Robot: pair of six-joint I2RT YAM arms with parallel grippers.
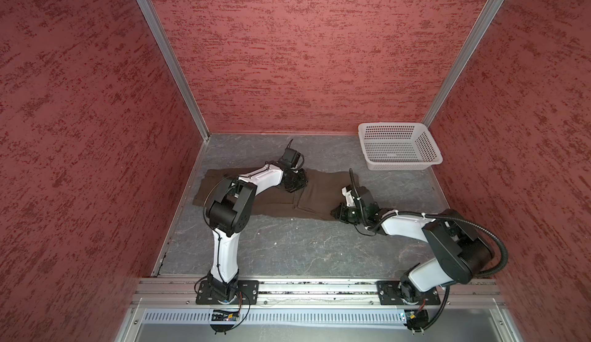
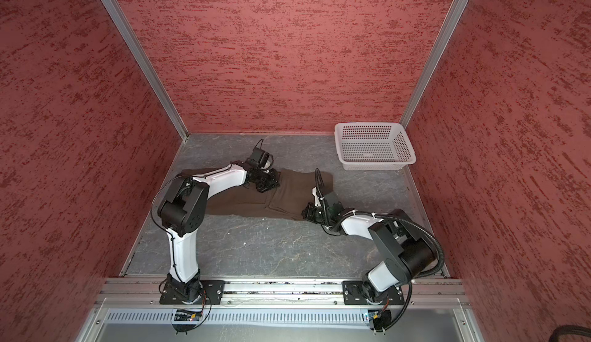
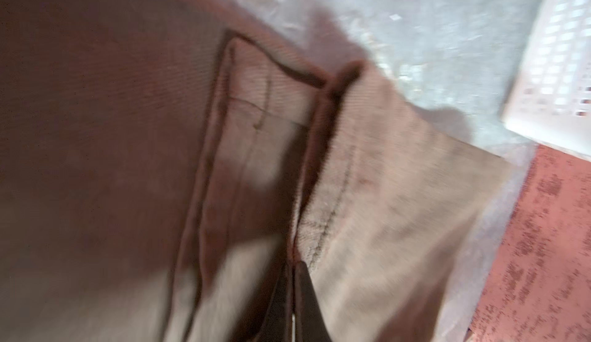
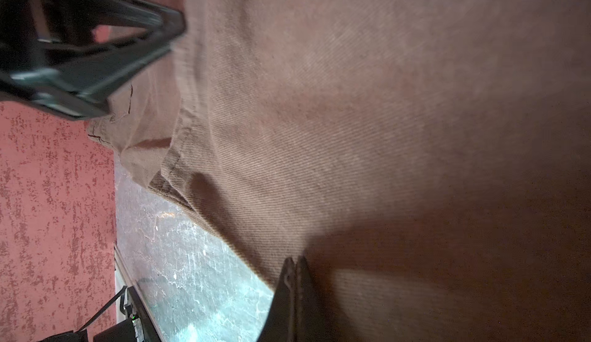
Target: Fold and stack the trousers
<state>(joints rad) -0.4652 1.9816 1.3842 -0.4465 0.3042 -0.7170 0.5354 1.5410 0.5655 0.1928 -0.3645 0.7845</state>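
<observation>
Where the left gripper sat: the left gripper [image 1: 296, 184] was down on the trousers, in from their far long edge, about halfway along them.
Left gripper grip: its fingers [image 3: 306, 298] were pressed together with only a sliver of gap, the tips pinching a raised fold of the brown cloth; this wrist view was blurred.
Cloth beside that pinch: a stitched pocket outline [image 3: 262, 132] lay just beside the pinched fold.
Right gripper place: the right gripper [image 1: 339, 211] was low at the near right corner of the trousers, well apart from the left gripper.
Right gripper grip: its fingers [image 4: 307, 298] were closed flat against each other, nipping the near edge of the cloth where it met the table [image 4: 192, 276].
Right wrist view: brown twill filled most of the picture, and the left gripper's black frame showed at the opposite edge.
Trousers: dark brown, they stretched lengthwise across the middle of the table in both top views, from beside the left wall to right of centre, mostly flat; the left arm [image 1: 265, 177] covered part of them.
Basket: a white perforated basket [image 1: 399, 165] stood in the far right corner, apart from the trousers.
Table: the surface was grey and marbled.
Walls: red textured walls [image 1: 287, 52] closed in three sides.
</observation>
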